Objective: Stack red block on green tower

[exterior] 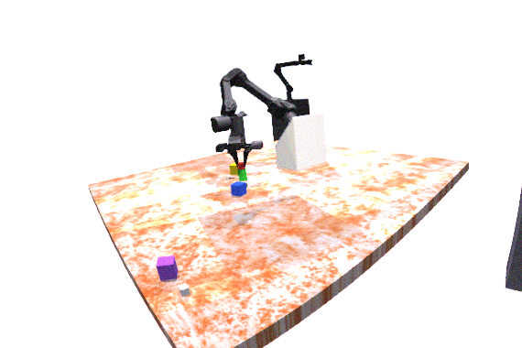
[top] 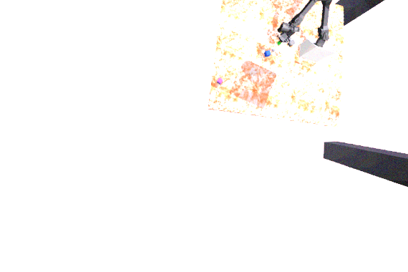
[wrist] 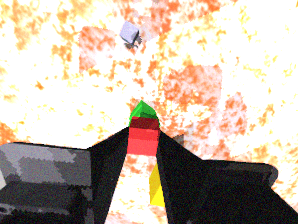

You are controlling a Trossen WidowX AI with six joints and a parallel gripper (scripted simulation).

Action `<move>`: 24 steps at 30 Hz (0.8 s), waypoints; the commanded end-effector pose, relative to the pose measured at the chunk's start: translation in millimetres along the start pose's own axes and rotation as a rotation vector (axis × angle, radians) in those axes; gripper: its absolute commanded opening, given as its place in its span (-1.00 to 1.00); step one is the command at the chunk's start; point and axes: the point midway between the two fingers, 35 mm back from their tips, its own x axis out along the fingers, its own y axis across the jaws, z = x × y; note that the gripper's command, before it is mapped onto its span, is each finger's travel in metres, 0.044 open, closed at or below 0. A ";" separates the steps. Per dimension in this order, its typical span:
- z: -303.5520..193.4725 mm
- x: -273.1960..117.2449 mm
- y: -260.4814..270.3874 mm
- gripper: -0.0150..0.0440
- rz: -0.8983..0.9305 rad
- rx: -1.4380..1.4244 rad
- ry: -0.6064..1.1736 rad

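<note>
Your hand (exterior: 240,163) grips the red block (wrist: 144,137) directly above the green tower (exterior: 243,175), with the yellow block (exterior: 233,168) just beside the tower.

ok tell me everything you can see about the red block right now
The red block is a small, plain cube with matte, even red faces and no markings. It is clamped between the two dark fingers of the pincer, held level right above the green tower. In the wrist view the green top peeks out just beyond it. Whether it touches the green is unclear. A yellow block sits beside it.
</note>
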 end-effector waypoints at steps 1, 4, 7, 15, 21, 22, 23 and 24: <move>-0.4 0.8 -0.1 -0.49 -0.002 -0.004 0.003; -0.5 1.2 -0.1 -0.49 -0.002 -0.004 0.003; -0.5 1.2 -0.1 -0.49 -0.002 -0.004 0.003; 0.0 0.1 0.3 -0.40 0.000 -0.004 0.001; 0.0 0.1 0.3 0.13 0.000 -0.004 0.001; 0.0 0.1 0.3 0.22 0.000 -0.004 0.001; 0.0 0.1 0.3 0.31 0.000 -0.004 0.001; 0.0 0.1 0.3 0.40 0.000 -0.004 0.001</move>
